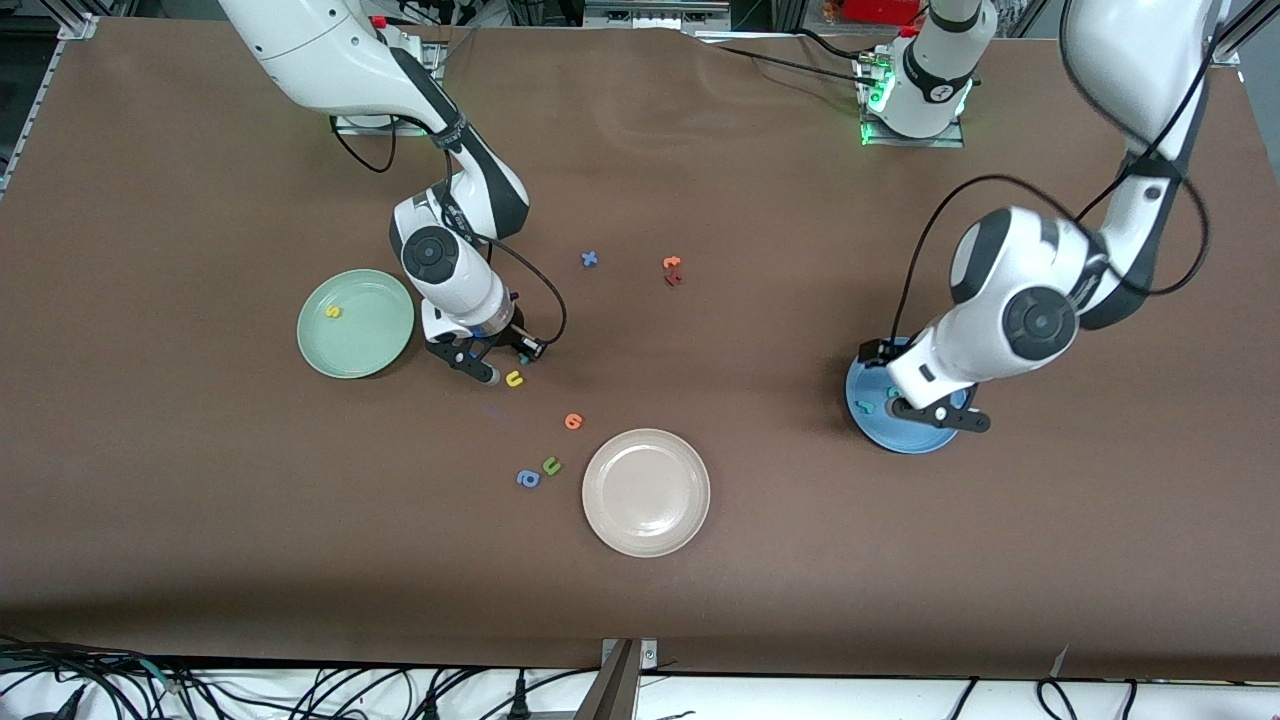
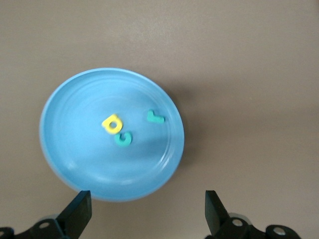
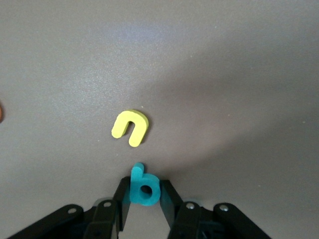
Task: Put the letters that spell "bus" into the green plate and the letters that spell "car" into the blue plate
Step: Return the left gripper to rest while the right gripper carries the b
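Note:
My right gripper (image 3: 144, 193) is down at the table beside the green plate (image 1: 372, 338), its fingers shut on the teal "b" (image 3: 145, 186). The yellow "u" (image 3: 129, 127) lies just clear of its fingertips, also seen in the front view as the yellow "u" (image 1: 514, 378). A yellow "s" (image 1: 333, 311) lies in the green plate. My left gripper (image 2: 147, 214) hangs open over the rim of the blue plate (image 2: 75, 149), holding nothing. In that plate lie the yellow "a" (image 2: 112, 123), the teal "c" (image 2: 123, 139) and the teal "r" (image 2: 154, 117).
A beige plate (image 1: 646, 491) sits nearest the front camera. Close to it lie an orange round letter (image 1: 573, 421), a green "u" (image 1: 551, 465) and a blue "a" (image 1: 528, 478). Farther back lie a blue "x" (image 1: 589, 259), an orange arched letter and a red letter.

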